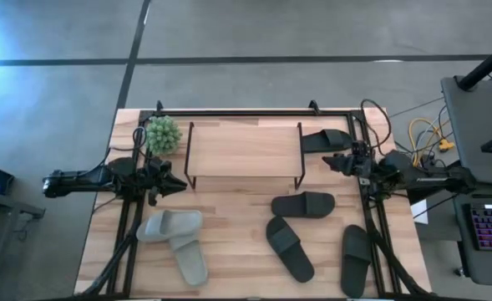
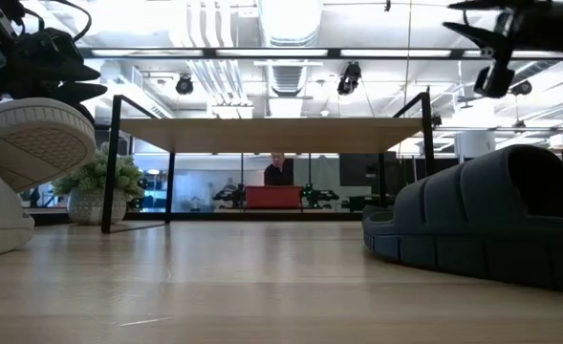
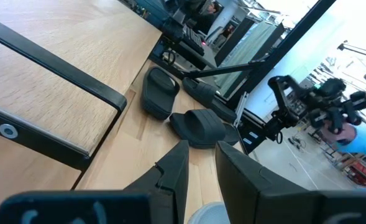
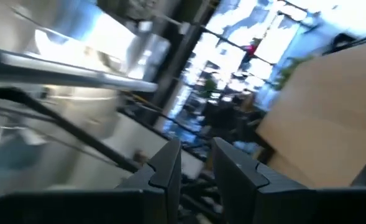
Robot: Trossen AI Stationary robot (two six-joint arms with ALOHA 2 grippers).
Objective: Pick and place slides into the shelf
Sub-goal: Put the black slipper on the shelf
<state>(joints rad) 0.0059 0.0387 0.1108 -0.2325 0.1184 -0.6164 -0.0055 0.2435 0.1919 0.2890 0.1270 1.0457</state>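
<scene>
I count six slides on the worktop (image 1: 237, 192): four black and two pale grey-green. The pale pair (image 1: 179, 242) lies crossed at the near left. One black slide (image 1: 325, 140) sits far right beside the shelf (image 1: 244, 150); three more black ones (image 1: 304, 203) lie near right. My left hand (image 1: 177, 186) and right hand (image 1: 333, 161) are each open a crack, holding nothing.

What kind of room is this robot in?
Probably a robotics lab or big workshop. The wooden table sits on a bare concrete floor, pipes and spotlights hang from an open ceiling, and a lit keyboard sits nearby.
</scene>
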